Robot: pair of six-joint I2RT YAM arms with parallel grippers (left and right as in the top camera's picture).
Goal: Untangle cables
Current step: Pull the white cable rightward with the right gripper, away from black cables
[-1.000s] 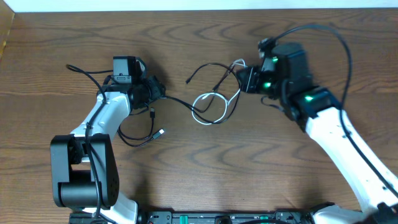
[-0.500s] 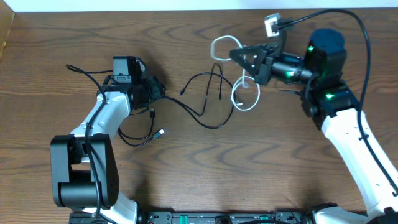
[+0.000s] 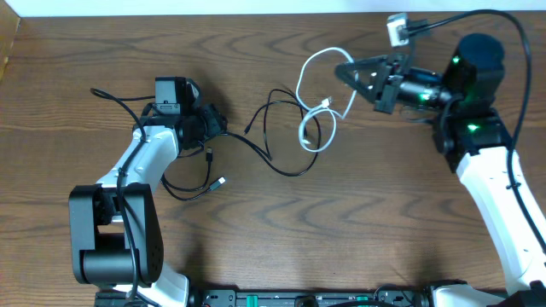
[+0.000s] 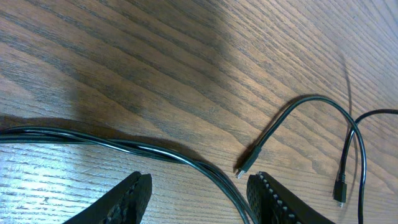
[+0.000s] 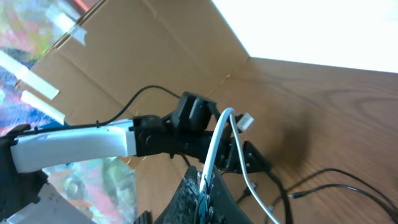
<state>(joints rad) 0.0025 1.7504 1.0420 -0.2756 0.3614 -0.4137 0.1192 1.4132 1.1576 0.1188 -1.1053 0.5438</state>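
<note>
My right gripper [image 3: 343, 72] hangs above the back right of the table, shut on the white cable [image 3: 317, 61]. In the right wrist view the white cable [image 5: 219, 138] runs up out of the closed fingers [image 5: 198, 194]. Its loop and plug droop over one black cable [image 3: 281, 166] that snakes across the middle. A second black cable [image 3: 183, 189] lies looped by the left arm. My left gripper [image 3: 215, 126] hovers low over the wood, open. In its wrist view two black strands [image 4: 124, 147] pass between the parted fingers [image 4: 134, 196], close to the right one, and small plug ends [image 4: 247, 167] lie beyond.
The wooden table [image 3: 85, 256] ends at a white wall strip [image 3: 171, 7] at the back. A cardboard panel [image 3: 7, 47] stands at the far left edge, also seen in the right wrist view [image 5: 155, 50]. The left arm's base [image 3: 107, 247] sits at the front left.
My right gripper has risen and swung right and toward the back with the white cable, drawing its loop away from the black cables. The left arm has stayed put.
</note>
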